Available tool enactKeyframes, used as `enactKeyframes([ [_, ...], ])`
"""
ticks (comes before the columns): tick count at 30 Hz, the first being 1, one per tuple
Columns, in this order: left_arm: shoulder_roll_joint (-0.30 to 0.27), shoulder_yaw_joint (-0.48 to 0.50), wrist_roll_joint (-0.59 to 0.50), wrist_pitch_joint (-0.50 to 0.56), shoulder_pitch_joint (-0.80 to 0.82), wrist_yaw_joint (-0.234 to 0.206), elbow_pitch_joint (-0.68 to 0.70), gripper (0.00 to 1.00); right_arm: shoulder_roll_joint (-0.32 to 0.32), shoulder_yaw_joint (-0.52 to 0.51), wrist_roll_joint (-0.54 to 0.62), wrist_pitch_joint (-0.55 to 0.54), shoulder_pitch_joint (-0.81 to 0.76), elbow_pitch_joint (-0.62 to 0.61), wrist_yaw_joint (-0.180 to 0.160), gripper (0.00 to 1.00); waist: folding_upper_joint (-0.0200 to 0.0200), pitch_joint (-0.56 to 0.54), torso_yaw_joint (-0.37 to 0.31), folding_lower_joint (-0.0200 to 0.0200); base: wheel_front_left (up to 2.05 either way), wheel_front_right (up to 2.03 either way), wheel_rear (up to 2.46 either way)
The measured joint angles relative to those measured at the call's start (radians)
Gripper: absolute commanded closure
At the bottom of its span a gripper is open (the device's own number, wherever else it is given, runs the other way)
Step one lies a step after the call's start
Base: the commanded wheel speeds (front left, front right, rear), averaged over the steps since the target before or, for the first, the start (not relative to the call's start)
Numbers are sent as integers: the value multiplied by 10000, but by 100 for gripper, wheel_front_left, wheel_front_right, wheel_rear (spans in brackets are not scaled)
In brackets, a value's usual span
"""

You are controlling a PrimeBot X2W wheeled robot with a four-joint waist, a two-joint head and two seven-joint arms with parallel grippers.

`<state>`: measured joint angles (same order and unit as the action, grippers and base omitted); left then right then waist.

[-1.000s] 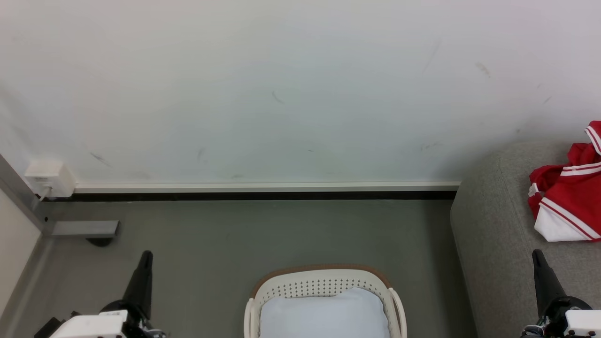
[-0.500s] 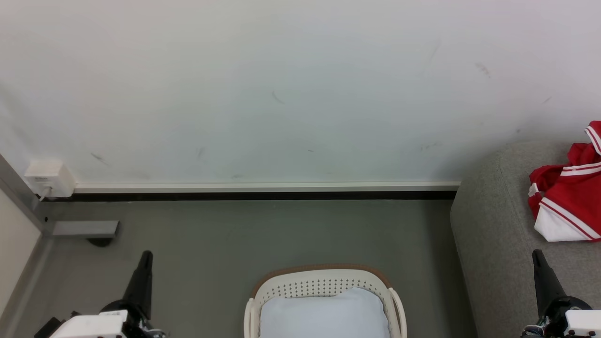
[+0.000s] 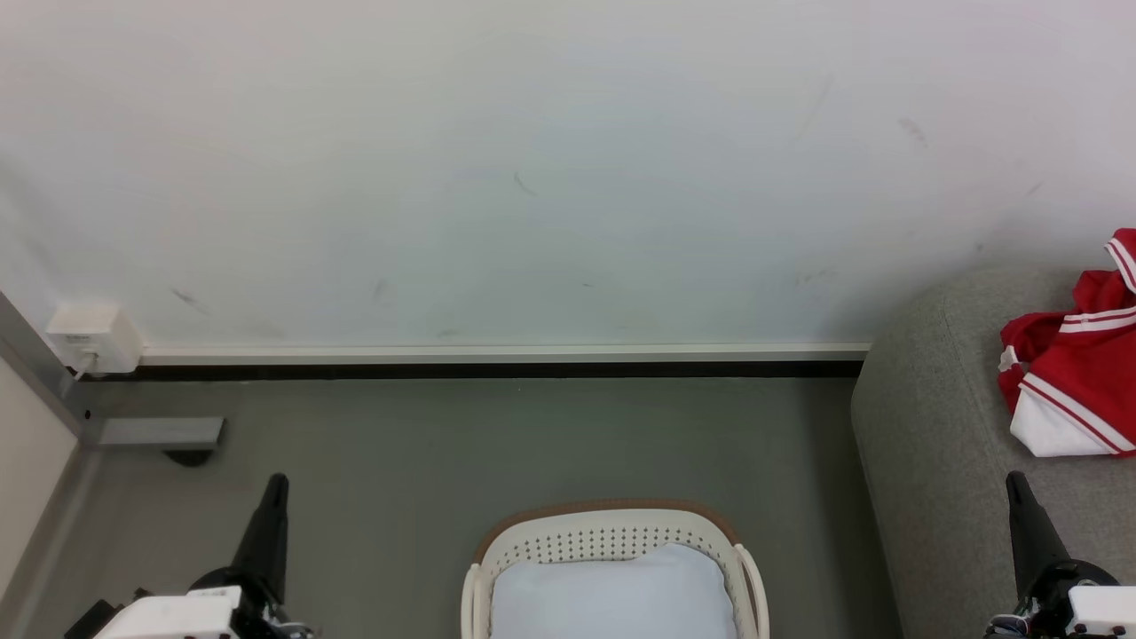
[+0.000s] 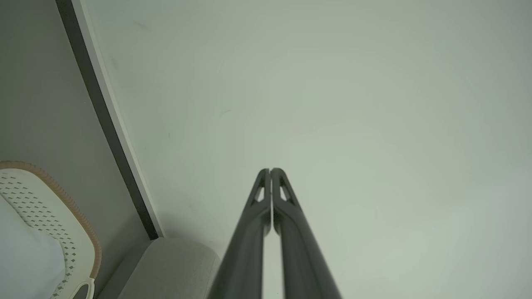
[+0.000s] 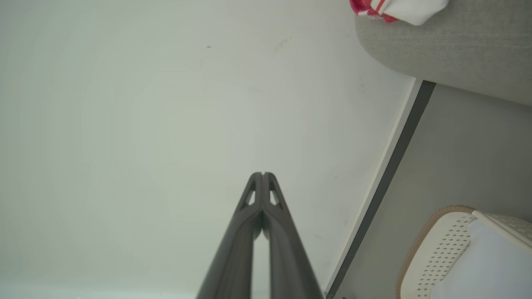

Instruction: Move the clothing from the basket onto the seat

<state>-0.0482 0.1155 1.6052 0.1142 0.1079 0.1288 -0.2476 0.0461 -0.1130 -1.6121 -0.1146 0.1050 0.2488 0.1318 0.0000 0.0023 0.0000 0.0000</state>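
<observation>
Head view: crumpled red clothing (image 3: 1078, 355) with white stripe trim lies on the rounded grey woven seat (image 3: 932, 426) at right. Near centre, the perforated cream basket (image 3: 612, 532) holds a smooth pale pad (image 3: 612, 595). The left gripper (image 4: 270, 171) and right gripper (image 5: 262, 174) have their fingers pressed together, empty.

The basket (image 3: 612, 531) stands on the floor (image 3: 444, 444) in the middle, nearest the robot, with a pad (image 3: 612, 595) lying inside it. The seat (image 3: 941, 426) is to the basket's right, apart from it, its far end by the wall (image 3: 532, 177) that runs behind everything. The clothes (image 3: 1074, 373) lie on the seat, toward its far right. A small box (image 3: 93, 337) sits low on the wall at far left. The left hand (image 3: 277, 484) is left of the basket, over the floor. The right hand (image 3: 1014, 481) is over the seat, nearer the robot than the clothes.
</observation>
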Motion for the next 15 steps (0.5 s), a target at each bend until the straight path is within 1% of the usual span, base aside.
enactKeyframes([
  [15,2,0,0,0,0,0,-2,100,0,0,0,0,0,0,0,100,0,0,0,0,0,0,0],
])
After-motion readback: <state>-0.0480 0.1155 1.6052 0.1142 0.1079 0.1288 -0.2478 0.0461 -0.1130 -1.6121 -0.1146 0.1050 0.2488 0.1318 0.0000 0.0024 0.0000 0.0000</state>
